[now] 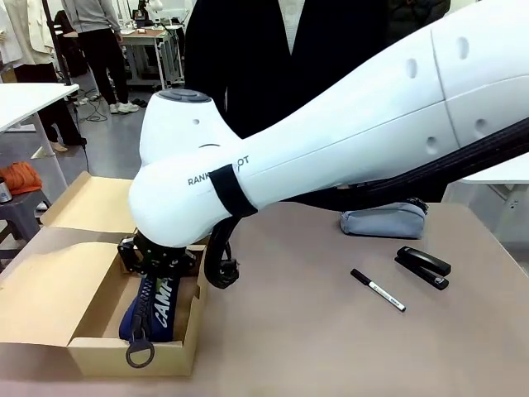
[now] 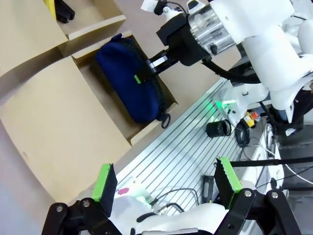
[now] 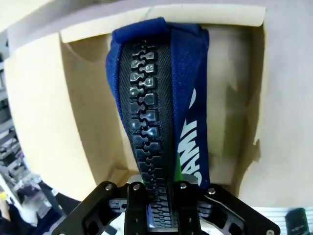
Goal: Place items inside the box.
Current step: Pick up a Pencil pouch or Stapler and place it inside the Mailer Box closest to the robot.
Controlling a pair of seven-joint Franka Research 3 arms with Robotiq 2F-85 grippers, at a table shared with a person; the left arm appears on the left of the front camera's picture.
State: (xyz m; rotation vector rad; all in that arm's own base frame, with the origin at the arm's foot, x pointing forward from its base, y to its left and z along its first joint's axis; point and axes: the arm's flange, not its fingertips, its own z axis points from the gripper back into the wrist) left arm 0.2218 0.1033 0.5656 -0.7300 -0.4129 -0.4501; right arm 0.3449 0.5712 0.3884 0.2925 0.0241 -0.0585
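My right gripper [image 1: 161, 258] reaches across to the cardboard box [image 1: 132, 357] at the table's left and is shut on the navy "CAMPUS" zip pouch [image 1: 153, 308]. The pouch lies inside the box, and its ring pull hangs over the near wall. The right wrist view shows the pouch [image 3: 156, 98] with its zipper clamped in the right gripper [image 3: 157, 196], box wall [image 3: 88, 122] around it. In the left wrist view my left gripper [image 2: 166, 180] is open and holds nothing, well apart from the box [image 2: 58, 112], the pouch [image 2: 129, 81] and the right gripper [image 2: 146, 71].
On the table to the right lie a light grey-blue pouch [image 1: 383, 222], a black stapler [image 1: 423, 266] and a marker pen [image 1: 378, 289]. A yellow item [image 2: 49, 5] and a black one [image 2: 63, 11] lie in a second box beside the first. A person in dark clothes [image 1: 289, 41] stands opposite.
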